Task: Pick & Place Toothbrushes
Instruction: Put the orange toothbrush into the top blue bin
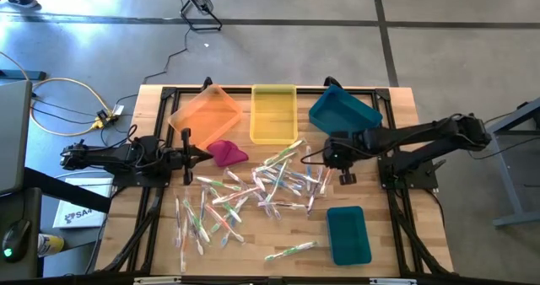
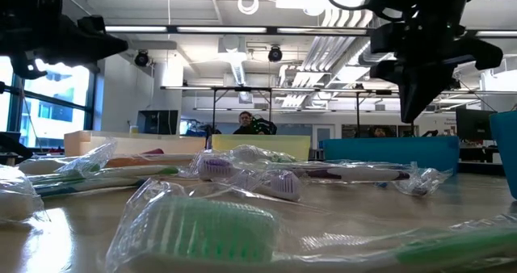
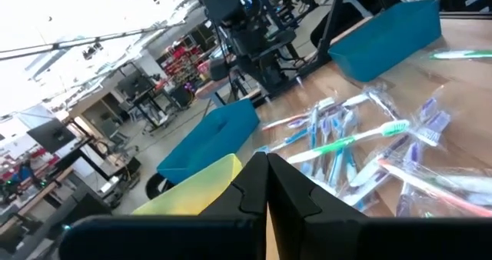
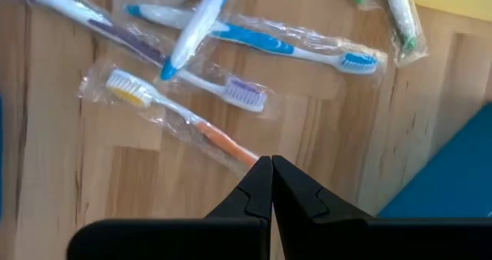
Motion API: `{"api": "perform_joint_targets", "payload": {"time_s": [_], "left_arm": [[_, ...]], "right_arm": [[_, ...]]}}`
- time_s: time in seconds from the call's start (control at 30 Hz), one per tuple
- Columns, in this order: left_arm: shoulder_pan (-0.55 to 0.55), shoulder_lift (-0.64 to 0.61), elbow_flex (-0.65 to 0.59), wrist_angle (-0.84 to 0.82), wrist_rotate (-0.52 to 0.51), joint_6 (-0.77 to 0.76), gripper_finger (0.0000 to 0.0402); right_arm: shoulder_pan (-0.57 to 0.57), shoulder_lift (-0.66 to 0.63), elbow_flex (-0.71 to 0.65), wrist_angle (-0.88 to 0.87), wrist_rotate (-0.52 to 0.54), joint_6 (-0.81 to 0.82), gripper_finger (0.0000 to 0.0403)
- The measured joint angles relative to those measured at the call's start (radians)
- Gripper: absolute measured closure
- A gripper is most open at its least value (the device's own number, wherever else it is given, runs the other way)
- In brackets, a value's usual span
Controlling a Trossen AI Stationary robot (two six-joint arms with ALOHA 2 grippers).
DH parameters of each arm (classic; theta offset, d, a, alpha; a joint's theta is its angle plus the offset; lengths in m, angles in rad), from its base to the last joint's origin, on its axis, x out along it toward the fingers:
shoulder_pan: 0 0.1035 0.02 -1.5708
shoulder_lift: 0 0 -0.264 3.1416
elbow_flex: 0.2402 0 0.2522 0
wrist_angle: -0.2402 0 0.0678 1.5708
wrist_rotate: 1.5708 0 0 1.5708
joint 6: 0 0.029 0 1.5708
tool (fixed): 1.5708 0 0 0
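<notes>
Toothbrushes are lying scattered in their clear wrappers across the centre and lower left of the overhead frame, with one green one off alone near the bottom, just beside the small teal bin.

At the left of that frame we are seeing the left gripper hanging with its fingers pressed together and pinching nothing, right next to the magenta cloth lump. We are judging that a descent from there risks catching the cloth instead of a brush, since the nearest brushes are lying just below it in the frame.

Along the top, the orange bin, the yellow bin and the large teal bin are sitting side by side; the orange and large teal ones are standing askew, so a drop aimed at an edge may be glancing off a rim.

Right of centre, the right gripper is hovering, also shut tight and empty, at the right edge of the pile. In the right wrist view its closed fingertips are pointing close to an orange-handled brush, with blue ones overlapping nearby. We are expecting trouble here: the wrappers are slippery and crossing one another, so the fingers may be dragging up two brushes, or pinching only film and letting the brush slide out.
</notes>
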Motion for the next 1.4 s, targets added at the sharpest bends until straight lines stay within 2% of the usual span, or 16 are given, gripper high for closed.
{"api": "perform_joint_targets", "payload": {"time_s": [0.33, 0.43, 0.53, 0.8, 0.93, 1.07, 1.4], "left_arm": [[0.0, 0.0, 0.0, 0.0, 0.0, -0.001, 0.0402], [0.0, 0.0, 0.0, 0.0, 0.001, -0.001, 0.0402], [0.0, 0.0, 0.0, 0.0, 0.001, -0.001, 0.0402], [0.0, 0.0, 0.0, 0.0, 0.001, -0.001, 0.0402], [0.0, 0.0, 0.0, 0.0, 0.001, -0.001, 0.0402], [0.0, 0.0, 0.0, 0.0, 0.001, -0.001, 0.0402], [0.0, 0.0, 0.0, 0.0, -0.033, -0.001, 0.0402]], "right_arm": [[-0.013, 0.0, 0.0, 0.025, 0.004, 0.03, 0.0399], [-0.013, 0.0, 0.0, 0.025, 0.002, 0.031, 0.0383], [-0.013, 0.0, 0.0, 0.025, -0.001, 0.032, 0.0348], [-0.012, 0.0, 0.0, 0.025, -0.001, 0.039, 0.0222], [-0.012, -0.001, -0.011, 0.026, -0.013, 0.06, 0.0182], [-0.003, -0.001, -0.068, 0.071, -0.056, 0.06, 0.0172], [0.027, -0.001, -0.158, 0.222, -0.027, 0.053, 0.0174]]}}
